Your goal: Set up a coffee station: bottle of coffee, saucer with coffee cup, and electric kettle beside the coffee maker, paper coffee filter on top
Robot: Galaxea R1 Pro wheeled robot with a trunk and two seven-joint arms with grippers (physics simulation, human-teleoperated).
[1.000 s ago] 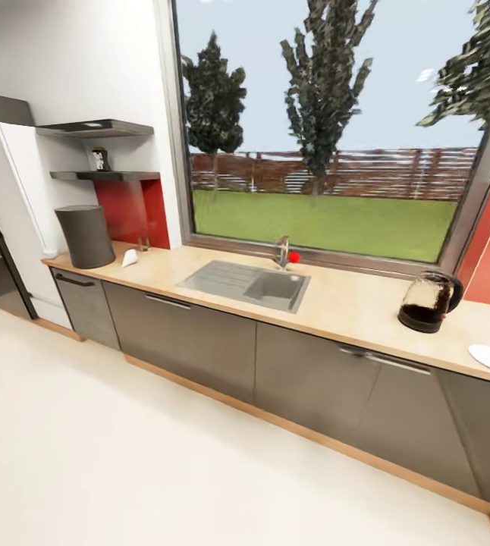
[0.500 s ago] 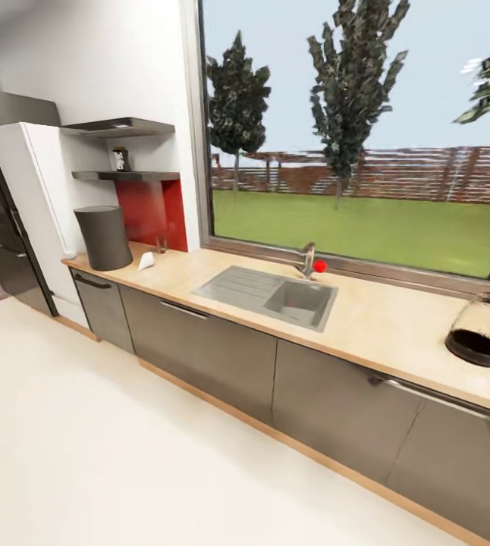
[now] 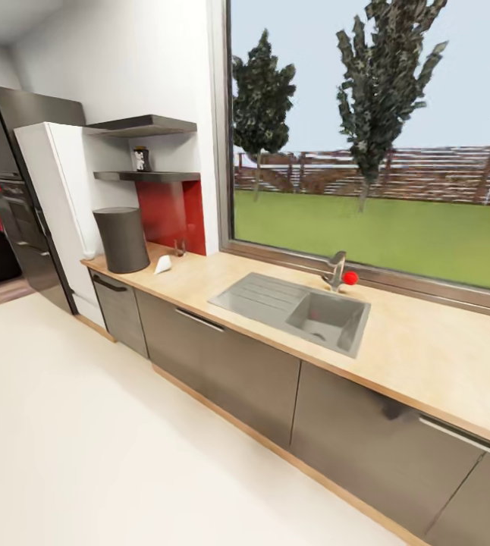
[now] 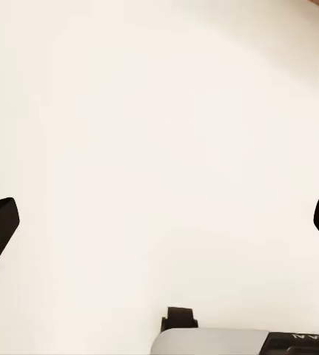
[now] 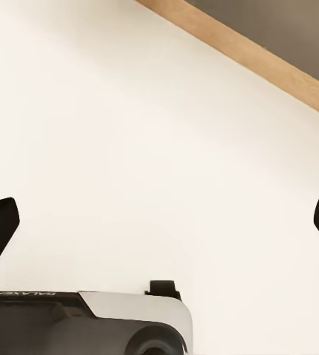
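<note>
Bottle of coffee (image 3: 139,159) is perched on the kitchen shelf (image 3: 148,176); probably light, smooth, best gripped round its body. Both grippers (image 4: 159,222) (image 5: 159,222) are spread wide, nothing held.

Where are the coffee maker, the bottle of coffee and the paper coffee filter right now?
coffee maker (image 3: 124,239): head view, middle of its dark-grey body.
bottle of coffee (image 3: 139,159): head view, white label, standing on the lower kitchen shelf (image 3: 165,177).
paper coffee filter (image 3: 162,265): head view, middle of the white cone, on the countertop (image 3: 427,356) beside the maker.
</note>
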